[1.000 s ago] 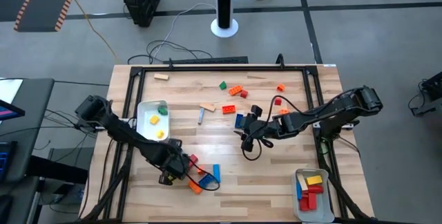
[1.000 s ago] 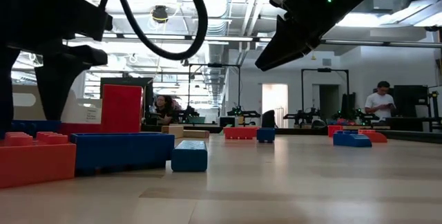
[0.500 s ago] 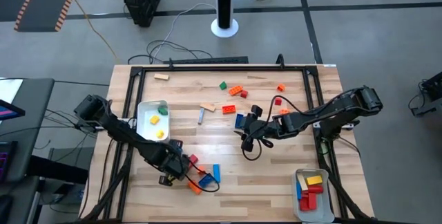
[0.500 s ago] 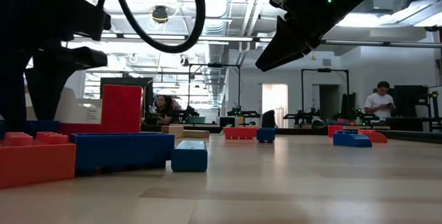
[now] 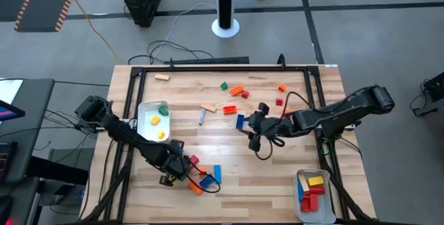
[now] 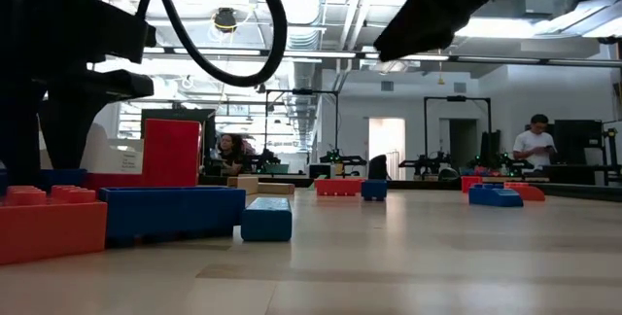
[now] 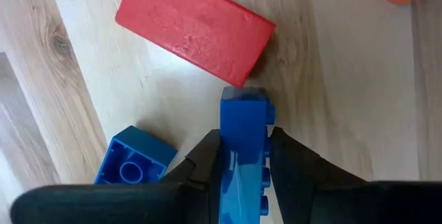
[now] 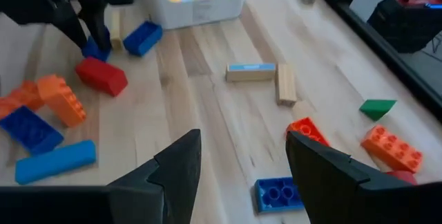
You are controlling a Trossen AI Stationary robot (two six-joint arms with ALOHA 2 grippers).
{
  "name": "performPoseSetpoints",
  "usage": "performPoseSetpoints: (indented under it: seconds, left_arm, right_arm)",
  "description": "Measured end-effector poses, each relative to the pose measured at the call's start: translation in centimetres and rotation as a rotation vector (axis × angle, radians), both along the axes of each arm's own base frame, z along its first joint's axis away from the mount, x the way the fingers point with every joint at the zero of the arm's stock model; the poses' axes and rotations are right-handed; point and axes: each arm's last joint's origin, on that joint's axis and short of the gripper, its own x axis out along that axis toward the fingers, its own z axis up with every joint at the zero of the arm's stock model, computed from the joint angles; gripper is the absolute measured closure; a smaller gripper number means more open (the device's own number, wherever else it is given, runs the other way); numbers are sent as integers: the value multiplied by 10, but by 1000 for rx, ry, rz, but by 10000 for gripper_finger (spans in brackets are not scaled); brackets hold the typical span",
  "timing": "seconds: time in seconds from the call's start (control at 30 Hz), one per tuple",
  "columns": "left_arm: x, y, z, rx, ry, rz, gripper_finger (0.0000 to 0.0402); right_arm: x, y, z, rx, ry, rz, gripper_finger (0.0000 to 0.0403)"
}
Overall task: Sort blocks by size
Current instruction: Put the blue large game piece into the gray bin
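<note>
My left gripper (image 5: 175,168) is near the table's front left, shut on a small blue brick (image 7: 243,148). Beside it lie a red block (image 7: 193,27), another blue brick (image 7: 135,158), a blue bar (image 5: 217,173) and orange bricks (image 5: 197,188). My right gripper (image 5: 253,136) is open and empty above mid-table, next to a flat blue brick (image 5: 240,121). More blocks, among them green (image 5: 224,85), orange (image 5: 236,90) and red (image 5: 279,102), lie scattered across the far half. My left gripper pinches the small blue brick by its two opposite sides (image 7: 228,156) between its two fingers, which come from above and point down. The brick's studs face sideways. Its free end (image 7: 242,99) lies close to the red block's corner. I cannot tell whether it rests on the table.
A white tray (image 5: 144,111) at the left holds yellow and green blocks. A second white tray (image 5: 300,178) at the front right holds red, yellow and blue blocks. A black frame rail (image 5: 208,68) runs around the table. People show in the room behind.
My right gripper has risen and gone a little toward the table's right and far edges, staying open. The blocks have not moved.
</note>
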Motion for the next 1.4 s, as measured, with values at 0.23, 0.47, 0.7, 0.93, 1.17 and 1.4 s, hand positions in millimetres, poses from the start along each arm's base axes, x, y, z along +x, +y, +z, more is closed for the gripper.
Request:
performPoseSetpoints:
  seconds: [0.23, 0.47, 0.7, 0.93, 1.17, 1.4]
  left_arm:
    - [-1, 2, 18, 51, -7, -9, 310]
    - [-1, 13, 63, 126, -149, -4, 309]
    - [9, 38, 92, 197, -379, 40, 309]
    - [40, 52, 109, 204, -622, -18, 308]
    - [60, 67, 113, 145, -851, -72, 308]
    - [67, 77, 109, 62, -1039, -94, 308]
  right_arm:
    - [-18, -4, 16, -2, -2, -8, 165]
    - [-41, -8, 31, 1, -3, -5, 165]
    - [-52, 5, 22, -30, 121, 59, 165]
    - [-56, 36, 11, -1, 93, 129, 165]
    - [-47, 55, -19, -67, 14, 60, 165]
    - [-19, 56, -47, -104, -31, 45, 164]
